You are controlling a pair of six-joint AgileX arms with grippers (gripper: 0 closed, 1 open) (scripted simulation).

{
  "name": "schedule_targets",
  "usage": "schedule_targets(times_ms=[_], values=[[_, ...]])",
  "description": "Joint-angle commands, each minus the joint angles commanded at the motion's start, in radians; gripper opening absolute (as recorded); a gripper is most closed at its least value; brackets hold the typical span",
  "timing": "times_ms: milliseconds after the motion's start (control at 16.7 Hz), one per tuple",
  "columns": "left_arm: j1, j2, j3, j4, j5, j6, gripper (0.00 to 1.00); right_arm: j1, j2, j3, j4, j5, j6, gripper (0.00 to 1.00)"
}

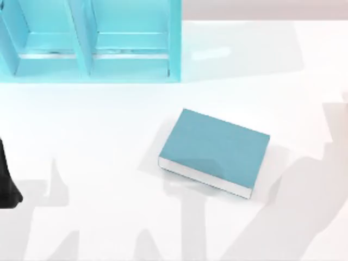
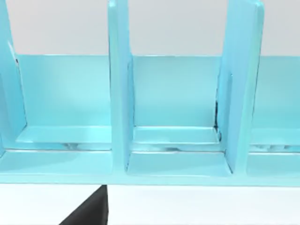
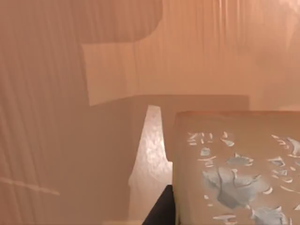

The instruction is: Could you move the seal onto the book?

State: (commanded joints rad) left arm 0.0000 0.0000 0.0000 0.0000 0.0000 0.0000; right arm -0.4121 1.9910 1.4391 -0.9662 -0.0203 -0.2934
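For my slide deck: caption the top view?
Teal book lies closed on the white table, before a teal shelf unit.

Left arm (image 1: 6,179): a matte black body part at the top view's left edge, smooth, with a flat lower end. No markings, cables or screws can be made out on it. Left wrist view: a plain black angular part (image 2: 91,211), flat-faced with 1 straight vertical edge.
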Motion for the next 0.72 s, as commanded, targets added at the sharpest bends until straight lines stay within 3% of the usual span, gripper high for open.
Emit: schedule_targets(times_ms=[360, 720], values=[[0.0, 0.0, 0.0, 0.0, 0.0, 0.0, 1.0, 0.137, -0.052, 0.212, -0.2, -0.017, 0.243, 0.0], [0.0, 0.0, 0.0, 0.0, 0.0, 0.0, 1.0, 0.372, -0.165, 0.266, -0.453, 0.017, 0.305, 0.0]])
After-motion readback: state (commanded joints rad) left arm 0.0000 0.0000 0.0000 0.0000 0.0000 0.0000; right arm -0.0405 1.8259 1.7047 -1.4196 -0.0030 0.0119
